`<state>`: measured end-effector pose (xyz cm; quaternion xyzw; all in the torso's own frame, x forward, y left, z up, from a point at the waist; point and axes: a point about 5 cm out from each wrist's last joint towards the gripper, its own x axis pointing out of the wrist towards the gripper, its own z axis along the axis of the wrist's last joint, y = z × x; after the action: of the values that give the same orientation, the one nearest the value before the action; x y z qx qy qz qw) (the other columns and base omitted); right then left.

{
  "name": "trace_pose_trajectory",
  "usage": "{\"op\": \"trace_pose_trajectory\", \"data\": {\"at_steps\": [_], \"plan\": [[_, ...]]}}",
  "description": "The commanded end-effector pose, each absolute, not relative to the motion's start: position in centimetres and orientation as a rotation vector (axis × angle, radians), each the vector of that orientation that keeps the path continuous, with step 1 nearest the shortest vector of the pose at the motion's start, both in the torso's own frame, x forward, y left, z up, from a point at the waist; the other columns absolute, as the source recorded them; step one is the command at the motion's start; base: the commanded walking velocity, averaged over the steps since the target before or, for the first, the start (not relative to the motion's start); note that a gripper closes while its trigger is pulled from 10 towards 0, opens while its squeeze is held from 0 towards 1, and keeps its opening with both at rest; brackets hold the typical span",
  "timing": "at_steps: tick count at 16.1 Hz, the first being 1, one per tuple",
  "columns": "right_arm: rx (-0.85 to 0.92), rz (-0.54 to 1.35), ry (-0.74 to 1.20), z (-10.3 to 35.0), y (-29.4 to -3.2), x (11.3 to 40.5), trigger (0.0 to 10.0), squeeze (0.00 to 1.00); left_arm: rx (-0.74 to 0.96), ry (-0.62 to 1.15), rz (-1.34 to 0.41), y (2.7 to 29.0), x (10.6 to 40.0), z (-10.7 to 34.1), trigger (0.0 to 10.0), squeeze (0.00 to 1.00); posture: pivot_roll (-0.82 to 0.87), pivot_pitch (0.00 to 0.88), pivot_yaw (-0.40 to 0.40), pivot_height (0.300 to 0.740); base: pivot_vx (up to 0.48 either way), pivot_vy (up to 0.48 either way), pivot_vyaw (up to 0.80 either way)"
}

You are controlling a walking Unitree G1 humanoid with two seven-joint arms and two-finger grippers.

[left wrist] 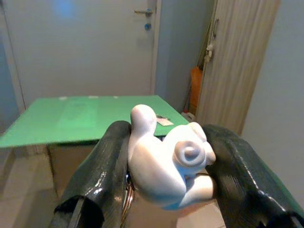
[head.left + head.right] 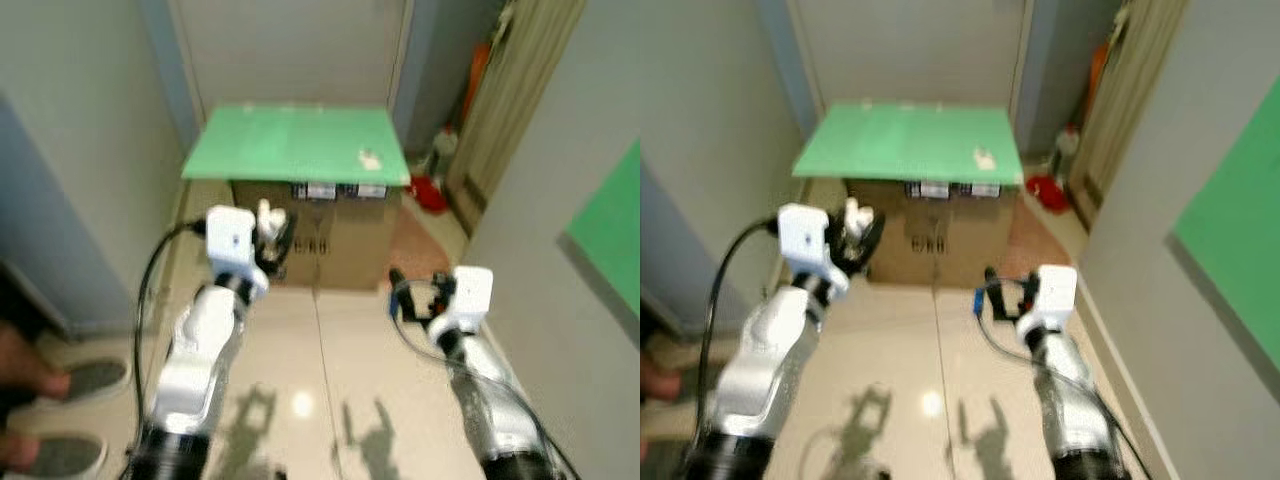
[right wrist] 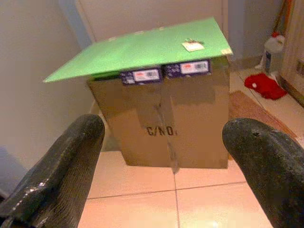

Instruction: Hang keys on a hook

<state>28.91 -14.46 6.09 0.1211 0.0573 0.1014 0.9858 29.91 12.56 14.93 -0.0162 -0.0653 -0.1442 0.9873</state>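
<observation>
Tiled hallway, green board (image 2: 290, 140) on cardboard box (image 2: 330, 235) at centre. Left gripper (image 1: 164, 180) clamps white key charm (image 1: 166, 166); right gripper (image 3: 166, 166) wide, empty. Keep grip firm till hook's found.

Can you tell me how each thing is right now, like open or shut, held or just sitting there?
left gripper: shut on the white charm.
white charm: held between the black fingers, key ring hanging beneath it.
right gripper: open, holding nothing.
green board: lying flat on the cardboard box.
cardboard box: closed, on the floor.
door: shut.
small tag: lying on the green board.
</observation>
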Motion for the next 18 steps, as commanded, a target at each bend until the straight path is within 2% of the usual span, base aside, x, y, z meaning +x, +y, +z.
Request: {"op": "trace_pose_trajectory", "data": {"at_steps": [1, 7, 11, 18], "plan": [[0.227, 0.203, 0.118, 6.1, -14.7, 29.0, 10.0, 0.00, -0.045, -0.143, -0.296, 12.3, 29.9, 15.1, 0.0, 0.00, -0.06, 0.000, 0.009, 0.717, 0.000, 0.000, 0.00], [0.205, 0.217, 0.109, 6.2, -14.5, 28.9, 10.0, 0.00, -0.037, -0.130, -0.304, 12.3, 29.9, 14.7, 0.0, 0.00, -0.07, 0.000, 0.011, 0.717, 0.000, 0.000, 0.00], [0.215, 0.250, 0.150, 6.1, -13.7, 29.2, 10.0, 0.00, -0.033, -0.058, -0.299, 12.7, 30.3, 13.6, 0.0, 0.00, -0.07, 0.000, 0.017, 0.717, 0.000, 0.000, -0.74], [0.222, 0.248, 0.152, 6.0, -13.8, 29.1, 10.0, 0.00, -0.021, -0.053, -0.323, 12.5, 30.2, 13.4, 0.0, 0.00, -0.07, 0.000, 0.024, 0.717, 0.000, 0.000, -0.71]]}}
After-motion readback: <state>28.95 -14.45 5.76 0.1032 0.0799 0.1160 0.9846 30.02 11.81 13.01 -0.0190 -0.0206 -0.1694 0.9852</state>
